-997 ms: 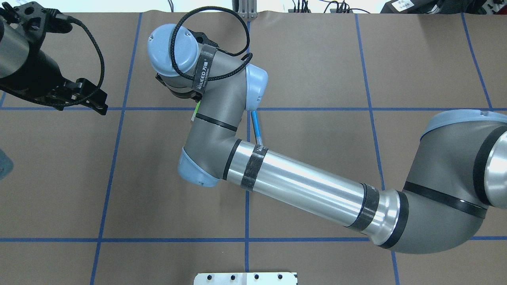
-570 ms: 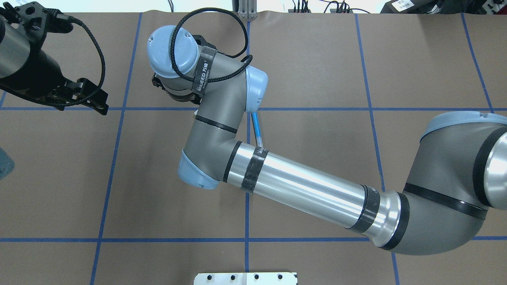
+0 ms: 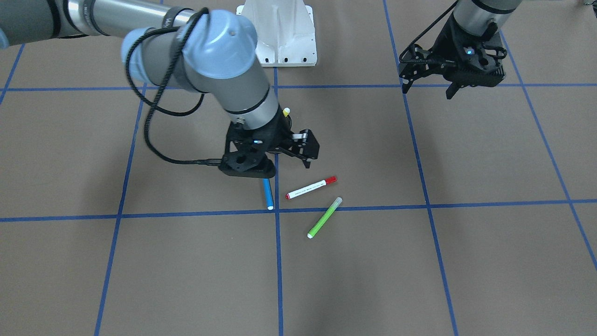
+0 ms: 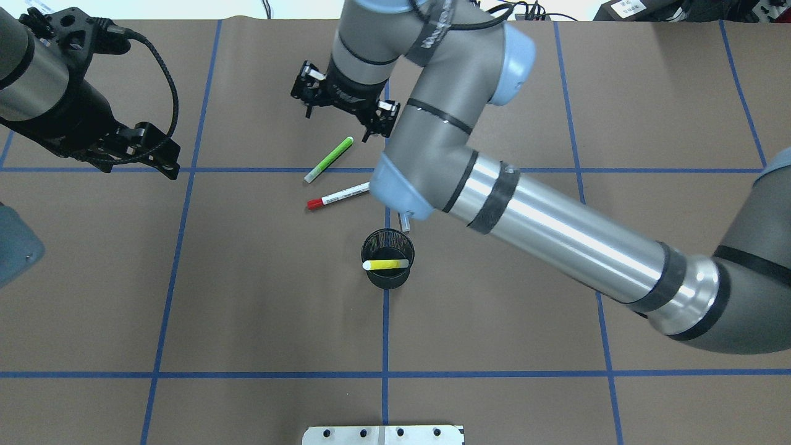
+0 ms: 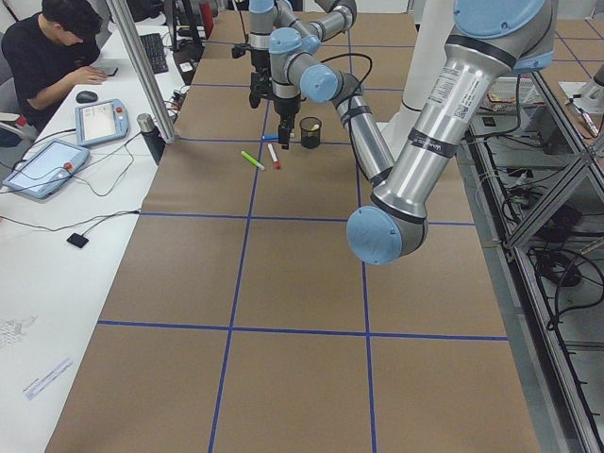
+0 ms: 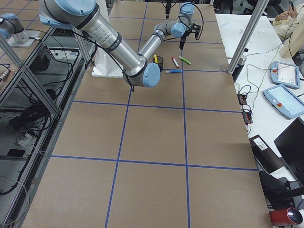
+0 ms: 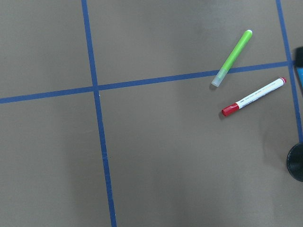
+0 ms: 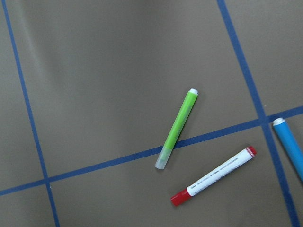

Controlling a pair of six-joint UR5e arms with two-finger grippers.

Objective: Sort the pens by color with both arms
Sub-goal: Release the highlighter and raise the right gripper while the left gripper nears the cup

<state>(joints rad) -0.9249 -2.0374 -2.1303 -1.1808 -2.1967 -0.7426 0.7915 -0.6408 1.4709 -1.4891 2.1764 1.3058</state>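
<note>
The lime green pen and the white pen with a red cap lie side by side on the brown table. The blue pen lies beside them, mostly hidden under my right arm in the overhead view. The yellow pen leans inside the black mesh cup. My right gripper is open and empty, hovering just beyond the green pen. Its wrist view shows the green pen, the red-capped pen and the blue pen. My left gripper is open and empty, far to the left.
Blue tape lines divide the table into squares. The white pedestal base stands at the robot's side. An operator sits at a side desk with tablets. My right forearm crosses low over the right half.
My right arm has lifted and swung away from above the pens, so the green and red-capped pens and the cup with the yellow pen now show. The left gripper has shifted slightly.
</note>
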